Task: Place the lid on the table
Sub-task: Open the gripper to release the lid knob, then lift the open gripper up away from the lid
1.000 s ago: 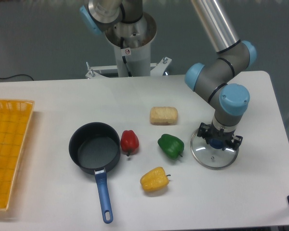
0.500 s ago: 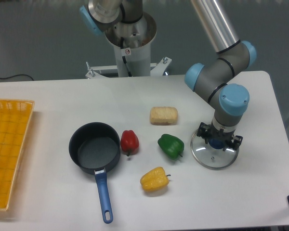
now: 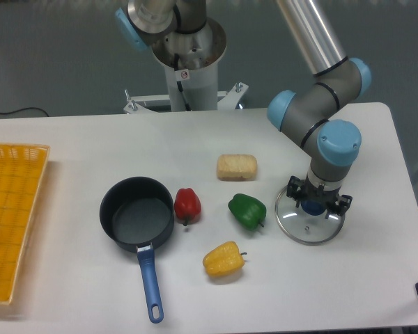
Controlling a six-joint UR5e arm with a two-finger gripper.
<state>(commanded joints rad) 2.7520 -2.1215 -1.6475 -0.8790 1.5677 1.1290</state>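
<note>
The lid [image 3: 310,224], clear glass with a metal rim, lies flat on the white table [image 3: 195,146] at the right, beside the green pepper. Its small blue knob [image 3: 312,207] shows between the black fingers. My gripper [image 3: 313,205] points straight down over the lid's centre. Its fingers stand spread on either side of the knob, and it looks open.
A dark saucepan [image 3: 136,212] with a blue handle sits left of centre. Close by are a red pepper [image 3: 187,204], a green pepper [image 3: 247,211], a yellow pepper [image 3: 223,259] and a beige sponge-like block [image 3: 237,167]. A yellow tray [image 3: 10,209] lies at the left edge.
Almost nothing has moved. The gripper stays over the lid's knob, shifted at most a few pixels, and the lid rests in the same spot.
</note>
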